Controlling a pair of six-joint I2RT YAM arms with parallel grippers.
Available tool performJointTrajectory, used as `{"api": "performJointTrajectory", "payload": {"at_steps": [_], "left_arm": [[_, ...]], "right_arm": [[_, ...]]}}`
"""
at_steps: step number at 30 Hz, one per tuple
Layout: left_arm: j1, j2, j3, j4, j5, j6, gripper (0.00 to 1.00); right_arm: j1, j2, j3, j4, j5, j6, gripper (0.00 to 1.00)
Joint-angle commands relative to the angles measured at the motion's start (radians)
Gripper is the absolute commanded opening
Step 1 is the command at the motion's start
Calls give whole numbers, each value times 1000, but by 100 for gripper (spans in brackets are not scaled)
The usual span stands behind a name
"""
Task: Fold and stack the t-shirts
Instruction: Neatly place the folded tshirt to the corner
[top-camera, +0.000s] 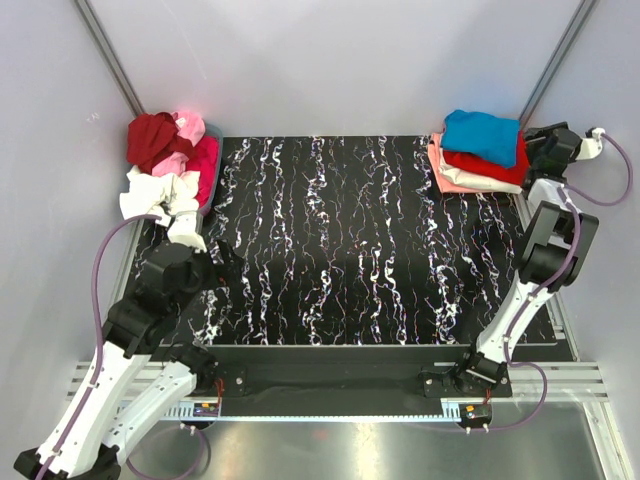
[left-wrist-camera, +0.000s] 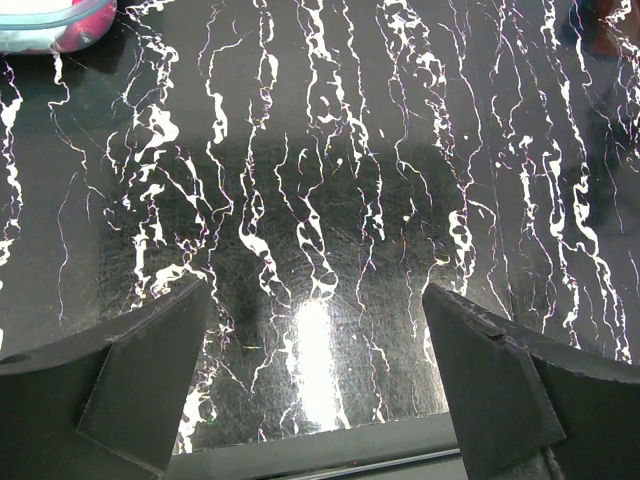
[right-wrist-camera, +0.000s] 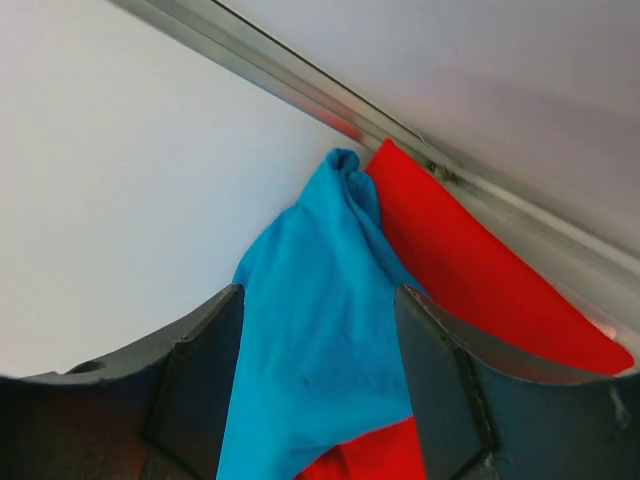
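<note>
The dark marbled bench (top-camera: 340, 250) stretches between the unfolded t-shirts (top-camera: 165, 160) far left and the folded stack (top-camera: 475, 165) far right. The blue t-shirt (right-wrist-camera: 310, 330) tops that stack, directly ahead of the right gripper (right-wrist-camera: 318, 300) (cloth between part-open jaws; whether it is held, I cannot tell). The left gripper (left-wrist-camera: 315, 300) gapes wide and empty, nearer the unfolded heap.

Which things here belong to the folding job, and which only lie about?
Job: blue shirt, red shirt under it, pale shirts at the bottom, loose pile, right gripper at the stack.
Lying about: mat, cables, rails.
</note>
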Motion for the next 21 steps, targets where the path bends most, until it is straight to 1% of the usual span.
{"api": "performJointTrajectory", "payload": {"at_steps": [1,4,7,12,15,16,18,19,20,21], "left_arm": [[6,-4,-10,53,17,15,95],[7,-3,-10,53,20,15,95],[12,4,-10,53,23,17,95],[21,7,-10,53,26,20,95],[26,7,-10,55,28,18,95],[26,8,-10,55,28,20,95],[26,7,-10,53,25,18,95],[26,5,-10,53,23,17,95],[26,5,-10,53,23,18,95],[26,7,-11,53,22,15,95]], "right_arm": [[-23,-1,-20,70,-66,147,68],[-35,30,-10,59,-133,192,67],[-46,68,24,18,-199,244,62],[-54,50,-39,2,-187,279,61],[-54,-6,-71,-17,-193,227,61],[-54,-27,-75,-36,-182,183,62],[-49,-76,-75,-126,-152,125,64],[-46,-121,-69,-167,-98,71,67],[-46,-142,-71,-242,-84,53,68],[-46,-187,-77,-280,-33,45,69]]}}
